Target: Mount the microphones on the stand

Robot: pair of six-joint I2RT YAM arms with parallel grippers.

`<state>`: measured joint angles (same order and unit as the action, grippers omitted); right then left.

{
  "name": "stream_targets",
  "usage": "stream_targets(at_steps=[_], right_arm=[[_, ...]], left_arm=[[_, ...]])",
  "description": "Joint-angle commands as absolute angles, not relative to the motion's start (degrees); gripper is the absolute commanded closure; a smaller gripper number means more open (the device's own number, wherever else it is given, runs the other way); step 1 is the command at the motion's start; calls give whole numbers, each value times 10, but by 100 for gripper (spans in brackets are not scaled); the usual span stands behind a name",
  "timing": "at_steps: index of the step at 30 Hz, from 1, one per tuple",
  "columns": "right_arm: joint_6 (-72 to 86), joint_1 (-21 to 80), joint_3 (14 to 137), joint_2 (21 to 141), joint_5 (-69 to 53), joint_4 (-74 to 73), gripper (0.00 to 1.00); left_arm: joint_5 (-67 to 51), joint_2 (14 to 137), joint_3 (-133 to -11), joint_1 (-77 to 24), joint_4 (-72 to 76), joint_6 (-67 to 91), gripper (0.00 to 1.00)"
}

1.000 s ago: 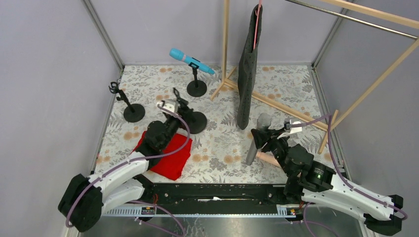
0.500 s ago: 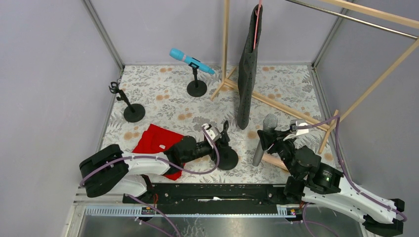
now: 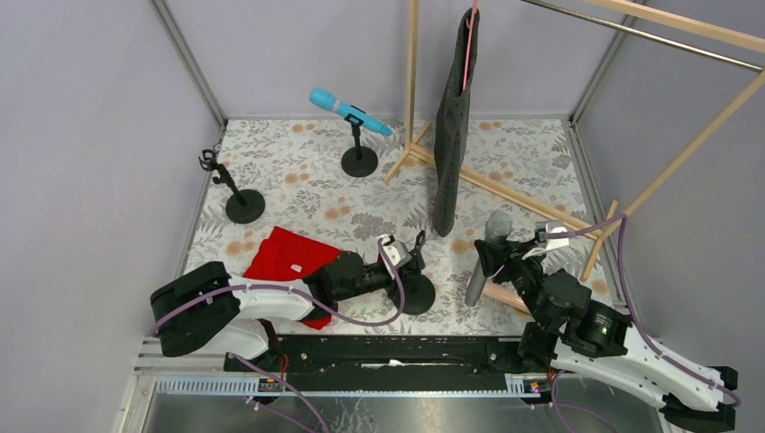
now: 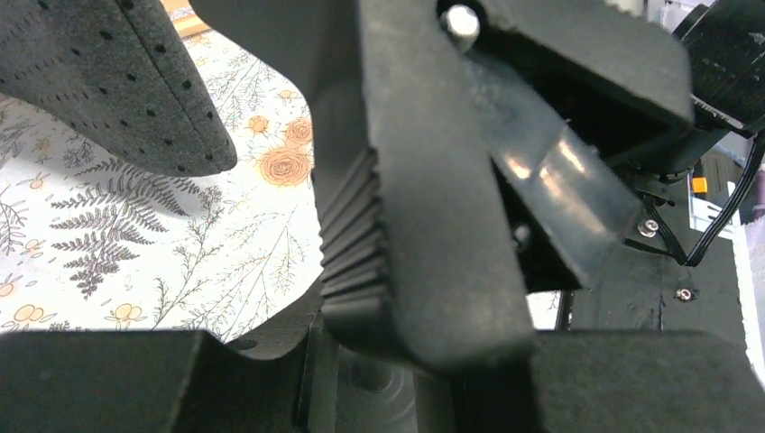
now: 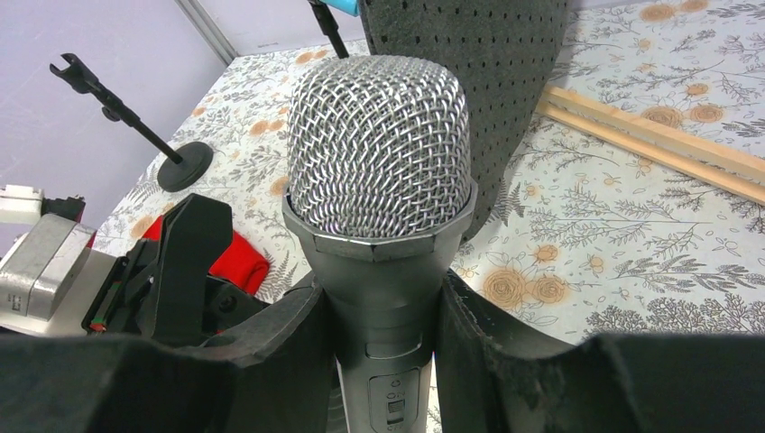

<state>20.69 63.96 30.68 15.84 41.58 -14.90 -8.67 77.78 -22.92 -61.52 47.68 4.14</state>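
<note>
From the top view, take the dark perforated cloth (image 3: 451,135) hanging off the wooden rack (image 3: 505,189) as your reference. Your right gripper (image 3: 492,263) is just in front of it and a bit to the right, clamped tight around the silver-grey microphone (image 3: 475,284), which stands nearly upright with its mesh head on top. Your left gripper (image 3: 410,263) is in front of the cloth and slightly left. It's closed narrow on the pole of the front stand (image 3: 417,293), whose round base sits on the floral tabletop (image 3: 298,171). Its clip holds nothing. The cyan-blue microphone (image 3: 347,111) is behind and left of the cloth, sitting tilted in the clip of the back stand (image 3: 359,162). Far left of the cloth is the side stand (image 3: 242,203), clip unfilled. A red cloth (image 3: 289,262) lies left of the front stand.

In the left wrist view, the front stand's ribbed black clip fills the frame and rises between your fingers (image 4: 99,379). The bottom edge of the dark cloth hangs at upper left, apart from the clip.

In the right wrist view, the silver-grey mic is squeezed between both pads (image 5: 271,361), with its head right in front of the dark cloth. The front stand's clip is to the left of the mic, close but not touching.
</note>
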Motion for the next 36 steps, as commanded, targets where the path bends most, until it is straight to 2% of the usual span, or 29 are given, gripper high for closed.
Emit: stream_targets(at_steps=[1, 10, 14, 19, 22, 27, 36], right_arm=[[215, 641, 306, 149, 442, -135, 100], [210, 641, 301, 150, 444, -126, 100], [214, 641, 297, 149, 443, -127, 100], [221, 641, 283, 150, 441, -115, 100], [221, 641, 283, 155, 440, -113, 100], [220, 641, 285, 156, 441, -119, 100], [223, 641, 278, 147, 447, -121, 100]], left_arm=[[-87, 768, -259, -621, 487, 12, 74], [-35, 745, -243, -622, 463, 22, 47], [53, 737, -224, -637, 501, 69, 35], [205, 756, -229, -722, 548, 70, 32], [289, 774, -229, -758, 587, 73, 33], [368, 795, -234, -780, 612, 75, 42], [411, 817, -268, -783, 578, 58, 70]])
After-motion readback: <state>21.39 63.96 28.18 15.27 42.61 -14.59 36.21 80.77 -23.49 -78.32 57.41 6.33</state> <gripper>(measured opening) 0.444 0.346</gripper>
